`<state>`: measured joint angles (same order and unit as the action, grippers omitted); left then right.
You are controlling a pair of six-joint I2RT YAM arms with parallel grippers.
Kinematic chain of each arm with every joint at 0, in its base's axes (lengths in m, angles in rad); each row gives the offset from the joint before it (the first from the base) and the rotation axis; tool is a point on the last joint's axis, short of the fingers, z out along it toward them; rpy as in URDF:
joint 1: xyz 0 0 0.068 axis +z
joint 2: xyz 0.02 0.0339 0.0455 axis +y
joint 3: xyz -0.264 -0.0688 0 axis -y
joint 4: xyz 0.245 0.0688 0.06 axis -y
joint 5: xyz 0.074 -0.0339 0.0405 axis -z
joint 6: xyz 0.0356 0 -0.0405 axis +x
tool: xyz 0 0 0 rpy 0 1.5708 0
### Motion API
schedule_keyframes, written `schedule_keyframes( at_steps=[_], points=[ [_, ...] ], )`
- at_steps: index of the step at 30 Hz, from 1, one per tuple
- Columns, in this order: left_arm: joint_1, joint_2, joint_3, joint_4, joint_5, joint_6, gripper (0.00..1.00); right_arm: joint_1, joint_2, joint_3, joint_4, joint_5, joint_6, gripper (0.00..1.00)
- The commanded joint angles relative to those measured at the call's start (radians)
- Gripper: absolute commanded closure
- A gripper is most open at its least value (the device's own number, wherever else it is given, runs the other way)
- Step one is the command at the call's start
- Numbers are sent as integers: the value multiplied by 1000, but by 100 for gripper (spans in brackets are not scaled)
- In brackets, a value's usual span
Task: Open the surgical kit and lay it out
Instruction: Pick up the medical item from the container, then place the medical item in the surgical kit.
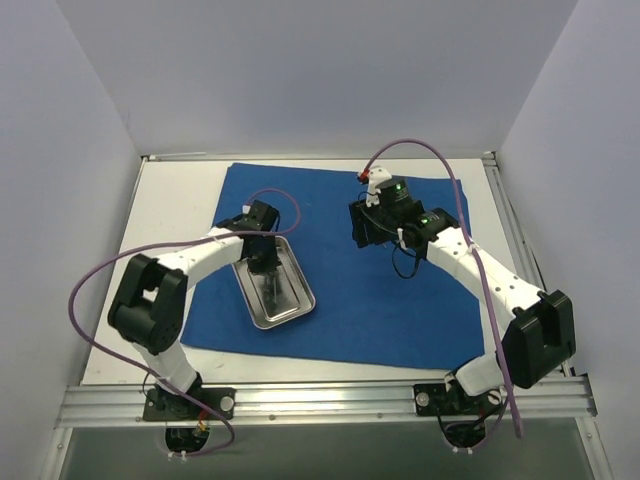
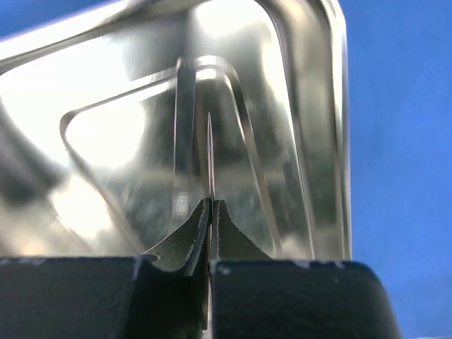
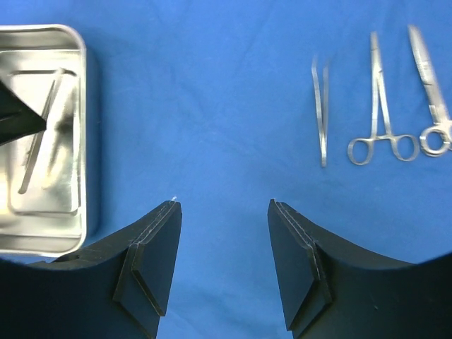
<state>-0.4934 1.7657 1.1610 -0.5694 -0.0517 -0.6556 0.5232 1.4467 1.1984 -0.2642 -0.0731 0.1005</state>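
The royal-blue cloth point(image 1: 400, 300) of the surgical kit lies spread flat on the table. On its left part sits the steel tray point(image 1: 298, 308). My left gripper point(image 1: 265, 266) reaches down into the tray point(image 2: 337, 106), and its jaws point(image 2: 212, 205) are shut on a thin metal instrument point(image 2: 210, 155) that stands edge-on between the pads. My right gripper point(image 3: 224, 206) hovers open over bare cloth point(image 3: 212, 85), nothing between its fingers. Beyond it tweezers point(image 3: 322, 106), ring-handled forceps point(image 3: 381, 106) and scissors point(image 3: 429, 78) lie side by side. The tray point(image 3: 79, 141) shows at the left of the right wrist view.
White table point(image 1: 170, 200) borders the cloth on the left and right. White walls close in the back and both sides. A metal rail point(image 1: 320, 400) runs along the near edge. Purple cables point(image 1: 440, 155) loop above both arms.
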Motion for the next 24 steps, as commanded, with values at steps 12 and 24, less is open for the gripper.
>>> schedule_keyframes(
  at_steps=[12, 24],
  points=[
    [1, -471, -116, 373, 392, 205, 98, 9, 9, -23, 235, -515, 76, 47],
    [27, -563, -196, 732, 671, 96, 98, 26, -26, -148, 531, -833, 166, 45]
  ],
)
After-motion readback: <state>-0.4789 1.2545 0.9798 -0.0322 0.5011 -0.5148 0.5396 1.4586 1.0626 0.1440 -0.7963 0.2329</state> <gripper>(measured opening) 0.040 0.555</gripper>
